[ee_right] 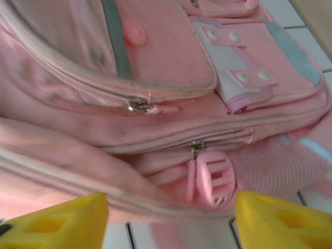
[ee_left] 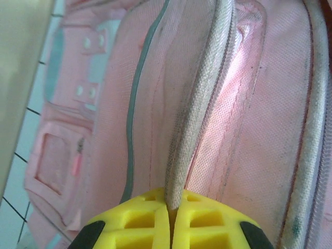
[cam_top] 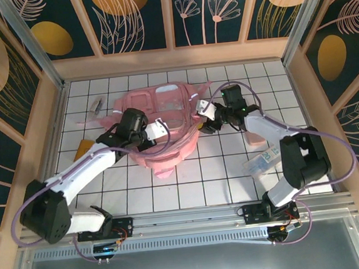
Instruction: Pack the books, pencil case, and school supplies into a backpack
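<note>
Evidently the step in hand is getting the large soft pink fabric backpack [cam_top: 164,104] open. It lies flat in the middle of the white tiled surface [cam_top: 233,174], with both arms reaching over it.

The left hand [ee_left: 171,228] is clamped shut on the backpack, its yellow fingers [ee_left: 140,220] pinching a pale woven zip edging [ee_left: 199,98] that runs up between two pink panels. The right hand [ee_right: 171,212] hovers over the bag's other side with its fingers wide apart and nothing between them. Below it are two small metal zip pulls [ee_right: 137,105] and a pink plastic buckle [ee_right: 212,181].

To do this well, I would hold the left pinch firm and raise it only slightly, so the edging is taut without dragging the whole bag. The right hand should come down squarely over one zip pull, not the loose fabric beside it, and close only once the pull sits between its fingers. A sideways tug risks bunching the soft cloth.

The flat orange square pad [cam_top: 85,146] and the tiny grey-white oblong piece [cam_top: 95,105] lie on the tiles left of the bag, not yet packed.
</note>
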